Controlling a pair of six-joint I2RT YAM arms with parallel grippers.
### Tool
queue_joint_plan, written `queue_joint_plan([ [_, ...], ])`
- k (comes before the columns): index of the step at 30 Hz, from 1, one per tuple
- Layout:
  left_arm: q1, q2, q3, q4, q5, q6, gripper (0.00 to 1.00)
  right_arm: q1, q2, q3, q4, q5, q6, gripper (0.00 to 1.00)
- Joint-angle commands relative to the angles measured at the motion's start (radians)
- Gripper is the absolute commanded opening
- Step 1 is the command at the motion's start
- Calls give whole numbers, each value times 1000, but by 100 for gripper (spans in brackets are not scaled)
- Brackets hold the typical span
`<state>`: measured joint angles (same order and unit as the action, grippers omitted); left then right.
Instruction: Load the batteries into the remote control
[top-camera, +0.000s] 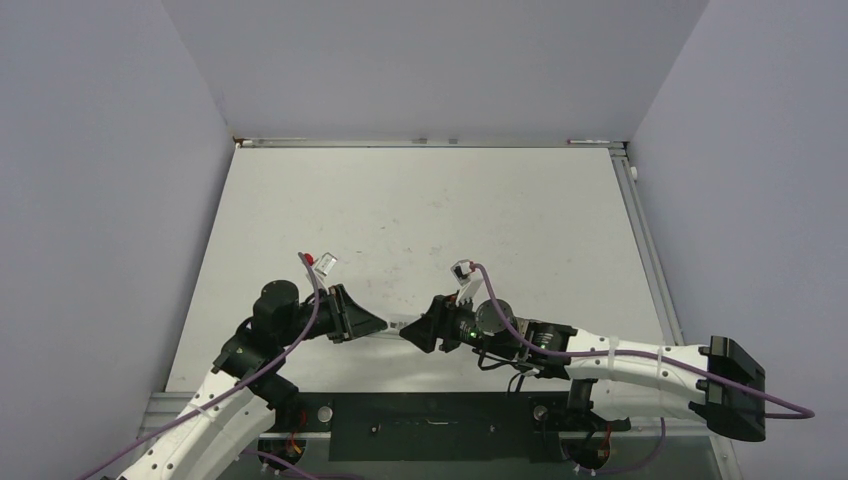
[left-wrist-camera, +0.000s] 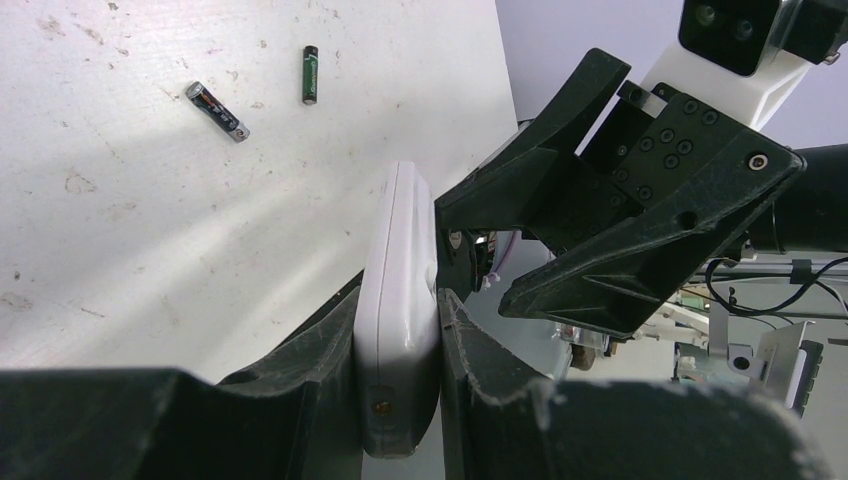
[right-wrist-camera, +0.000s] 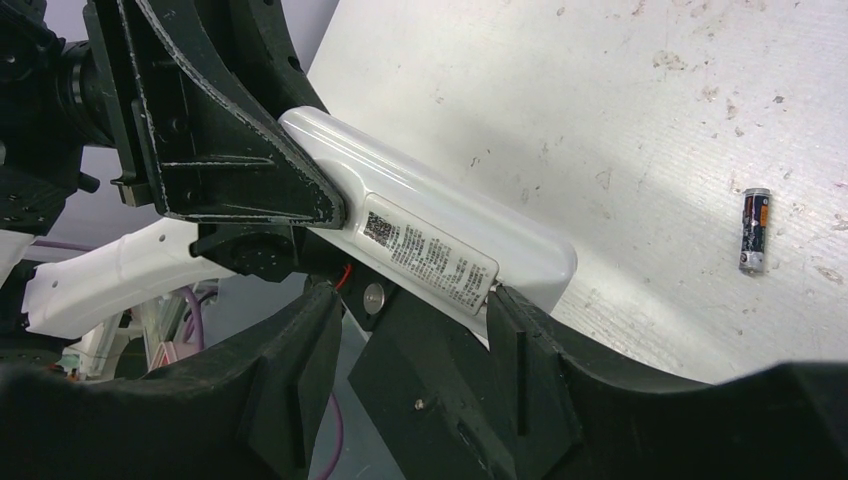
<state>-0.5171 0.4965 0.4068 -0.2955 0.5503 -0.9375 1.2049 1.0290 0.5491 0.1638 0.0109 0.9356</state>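
Remote control (left-wrist-camera: 398, 300) pinched edge-on by left end effector (left-wrist-camera: 397, 335), long axis slanted across front of right end effector's spread jaws, far end sticking out past one finger. Batteries (left-wrist-camera: 217, 111) parked on tabletop (left-wrist-camera: 150, 250) beyond remote control, nearer neither.

Arms: left arm (top-camera: 190, 425), right arm (top-camera: 640, 362); white shells, black joints.
Grippers: left gripper (top-camera: 387, 326), right gripper (top-camera: 405, 334); matte black, wedge fingers, scuffed edges.
Cables (top-camera: 318, 300): purple, one per arm.
Screws (left-wrist-camera: 668, 146): dark socket heads, rows.
LED (top-camera: 470, 322): green.

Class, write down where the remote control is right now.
Centre-bottom in the top view, the remote control hangs above the table, clamped in the left gripper, its other end reaching across the right gripper's fingertips.
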Motion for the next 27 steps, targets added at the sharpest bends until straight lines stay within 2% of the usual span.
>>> queue_joint_plan([
  [1, -6, 3, 46, 39, 4, 14, 0, 13, -45, 27, 177, -75, 20, 53],
  [27, -6, 27, 47, 12, -27, 45, 0, 14, -68, 28, 114, -31, -1, 53],
])
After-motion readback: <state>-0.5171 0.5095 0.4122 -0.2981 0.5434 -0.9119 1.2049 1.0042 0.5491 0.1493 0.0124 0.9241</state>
